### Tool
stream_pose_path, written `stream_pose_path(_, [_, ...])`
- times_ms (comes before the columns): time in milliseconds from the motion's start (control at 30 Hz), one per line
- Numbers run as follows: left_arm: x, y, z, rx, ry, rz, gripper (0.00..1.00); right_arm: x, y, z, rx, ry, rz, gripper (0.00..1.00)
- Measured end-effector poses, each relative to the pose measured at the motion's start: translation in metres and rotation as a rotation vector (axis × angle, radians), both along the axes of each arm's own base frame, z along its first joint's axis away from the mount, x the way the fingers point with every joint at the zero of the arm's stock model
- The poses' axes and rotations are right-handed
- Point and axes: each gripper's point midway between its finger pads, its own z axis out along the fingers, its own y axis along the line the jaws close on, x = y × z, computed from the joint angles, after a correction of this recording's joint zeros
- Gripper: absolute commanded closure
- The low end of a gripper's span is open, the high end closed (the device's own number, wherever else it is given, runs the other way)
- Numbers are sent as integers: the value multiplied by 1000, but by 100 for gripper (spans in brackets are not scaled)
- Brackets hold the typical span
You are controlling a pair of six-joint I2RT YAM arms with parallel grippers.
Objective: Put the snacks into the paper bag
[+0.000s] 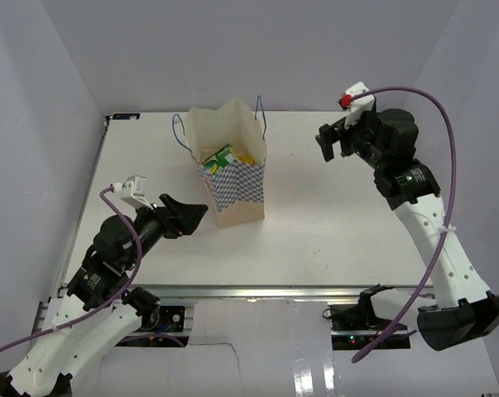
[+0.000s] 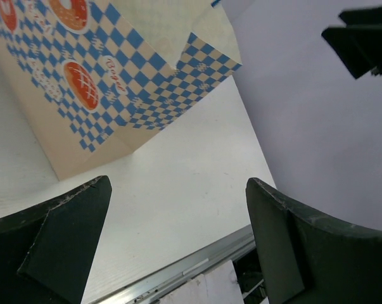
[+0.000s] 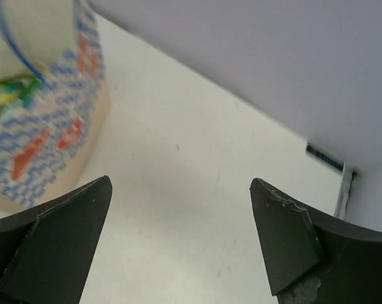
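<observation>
Snacks [image 1: 227, 157] lie inside the paper bag [image 1: 237, 194], which stands upright on the bench [image 1: 340, 231]. The left hand [image 1: 195, 219] is just beside the bag and the right hand [image 1: 332, 147] is well apart from it. Both hands are spread wide and empty.

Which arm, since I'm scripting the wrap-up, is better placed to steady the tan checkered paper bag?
Left, probably. The left fingers, open, sit close beside the tan kraft paper bag with blue-white checker pattern; the right fingers hang farther off.
</observation>
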Motion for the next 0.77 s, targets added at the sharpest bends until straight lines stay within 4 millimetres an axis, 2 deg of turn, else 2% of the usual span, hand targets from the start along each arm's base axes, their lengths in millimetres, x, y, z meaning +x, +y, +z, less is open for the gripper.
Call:
stream_pose_path(67, [3, 7, -2, 21, 1, 38, 2, 2, -39, -37, 2, 94, -128, 8])
stream_pose_path(167, [6, 15, -8, 55, 3, 78, 2, -6, -79, -108, -24, 263, -275, 10])
stream_pose_path(267, [7, 20, -13, 88, 9, 100, 2, -26, -107, -168, -50, 421, -373, 10])
stream_pose_path(333, [7, 23, -17, 108, 20, 111, 2, -39, -119, -191, -54, 490, -420, 10])
stream_pose_path(433, [7, 27, -24, 136, 38, 125, 2, -47, -126, -193, -44, 499, -455, 10])
stream_pose_path(567, [5, 30, -29, 153, 55, 130, 2, -47, -129, -182, -19, 463, -477, 10])
stream_pose_path(767, [-3, 36, -28, 131, 55, 140, 2, -45, -128, -179, -10, 447, -477, 10])
